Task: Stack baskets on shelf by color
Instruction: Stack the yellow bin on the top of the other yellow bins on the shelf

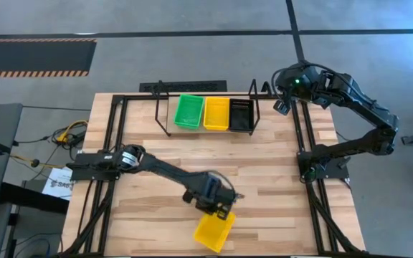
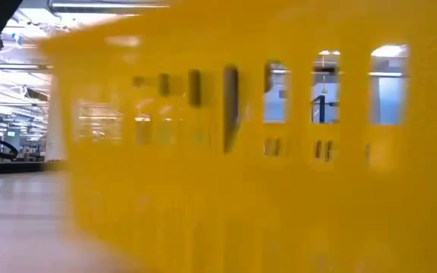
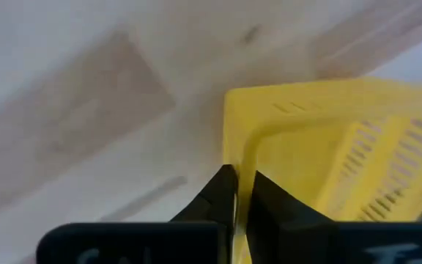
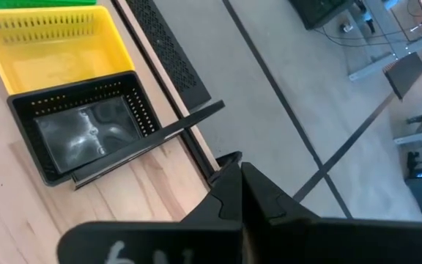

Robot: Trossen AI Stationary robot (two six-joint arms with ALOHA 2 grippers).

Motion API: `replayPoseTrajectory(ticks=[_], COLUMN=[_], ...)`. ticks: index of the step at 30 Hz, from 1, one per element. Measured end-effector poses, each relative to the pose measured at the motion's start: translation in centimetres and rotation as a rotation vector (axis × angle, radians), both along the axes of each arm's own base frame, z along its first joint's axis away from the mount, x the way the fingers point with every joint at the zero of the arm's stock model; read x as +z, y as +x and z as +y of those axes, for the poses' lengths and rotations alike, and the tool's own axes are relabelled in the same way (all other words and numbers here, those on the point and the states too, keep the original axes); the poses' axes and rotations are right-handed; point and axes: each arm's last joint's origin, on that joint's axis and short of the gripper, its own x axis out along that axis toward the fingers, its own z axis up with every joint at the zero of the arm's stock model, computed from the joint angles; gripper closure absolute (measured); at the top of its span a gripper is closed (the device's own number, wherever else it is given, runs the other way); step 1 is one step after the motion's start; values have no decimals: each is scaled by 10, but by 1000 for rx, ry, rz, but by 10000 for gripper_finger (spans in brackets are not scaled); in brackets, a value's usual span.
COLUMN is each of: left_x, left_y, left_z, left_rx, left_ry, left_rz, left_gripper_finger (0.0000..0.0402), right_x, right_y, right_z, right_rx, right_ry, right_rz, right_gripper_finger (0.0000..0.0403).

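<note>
So the left gripper (image 1: 219,209) is down at the near edge of the table (image 1: 278,179), pinched shut on the rim of a yellow basket (image 1: 214,232). On the shelf (image 1: 165,107) at the far side sit a green basket (image 1: 188,112), another yellow one (image 1: 216,113) and a black basket (image 1: 240,115), side by side. The right gripper (image 4: 240,192) is closed with nothing in it, just right of the shelf, past the table's far edge.

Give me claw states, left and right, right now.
Left claw: shut on the yellow basket rim, at the table's near edge.
Right claw: shut, empty, parked beyond the shelf's black basket.
</note>
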Motion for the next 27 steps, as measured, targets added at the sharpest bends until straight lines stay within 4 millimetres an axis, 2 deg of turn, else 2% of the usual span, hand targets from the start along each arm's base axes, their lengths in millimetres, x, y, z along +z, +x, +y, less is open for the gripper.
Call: replayPoseTrajectory(ticks=[3, 8, 11, 15, 20, 27], left_x=[26, 92, 131, 163, 190, 200], left_y=[3, 0, -13, -36, -48, -47], left_z=[25, 70, 102, 148, 202, 274], left_rx=[-63, -78, -3, 186, 254, 259], left_ry=[33, 248, 441, 587, 714, 685], left_rz=[-26, -77, -123, -222, -314, -472], left_gripper_finger=[399, 401, 401, 401, 401, 401], right_x=[0, 0, 0, 0, 0, 0], right_y=[-1, -1, -1, -2, -3, -3], right_z=[-1, -1, -1, -2, -3, -3], right_rx=[-7, -8, -12, -21, -35, -46], right_ry=[-1, 0, 2, 2, 6, 11], right_rz=[-2, 1, -3, -4, -13, -24], right_gripper_finger=[392, 392, 392, 392, 392, 392])
